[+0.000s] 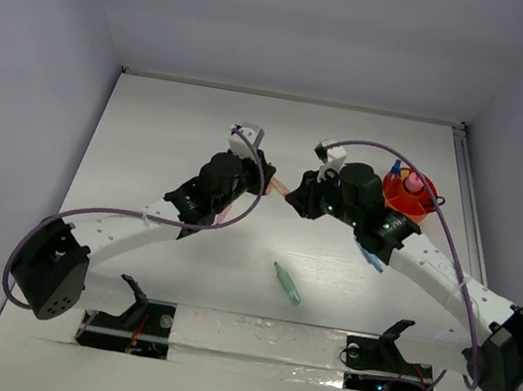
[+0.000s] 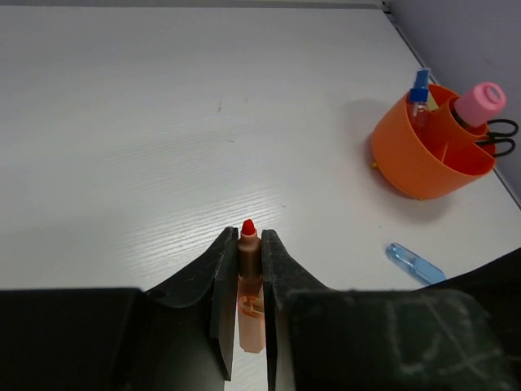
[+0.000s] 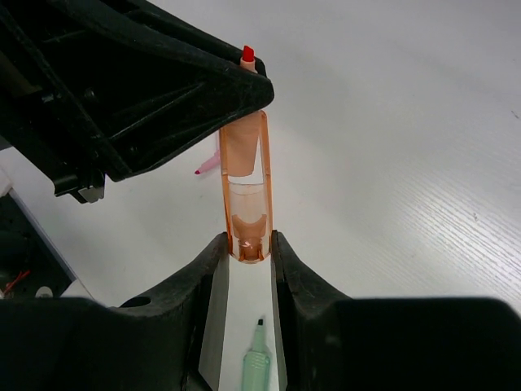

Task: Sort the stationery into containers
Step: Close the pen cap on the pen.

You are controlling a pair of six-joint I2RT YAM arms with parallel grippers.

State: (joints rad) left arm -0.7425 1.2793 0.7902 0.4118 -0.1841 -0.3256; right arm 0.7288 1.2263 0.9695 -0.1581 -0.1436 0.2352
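Bright, even overhead light. Soft shadow under orange bowl (image 2: pixel 407 159) at its 6 o'clock. Mild glare on white table (image 2: pixel 163 122). Wrist-view foregrounds dark, slightly blurred at 6 o'clock.

The white table (image 1: pixel 172 130) carries a green marker (image 1: pixel 287 284) at lower centre; a blue marker (image 2: pixel 415 263) right of centre; an orange bowl (image 2: pixel 407 155) at upper right.

Robot test cell, lab setting.
We note a bare white counter (image 1: pixel 228 275) boxed in by plain pale walls (image 1: pixel 32 67). A left arm (image 1: pixel 125 233) and a right arm (image 1: pixel 440 271) are bolted at its near edge, with loose purple cables (image 1: pixel 370 145) and shiny tape (image 1: pixel 257 340) between the mounts.
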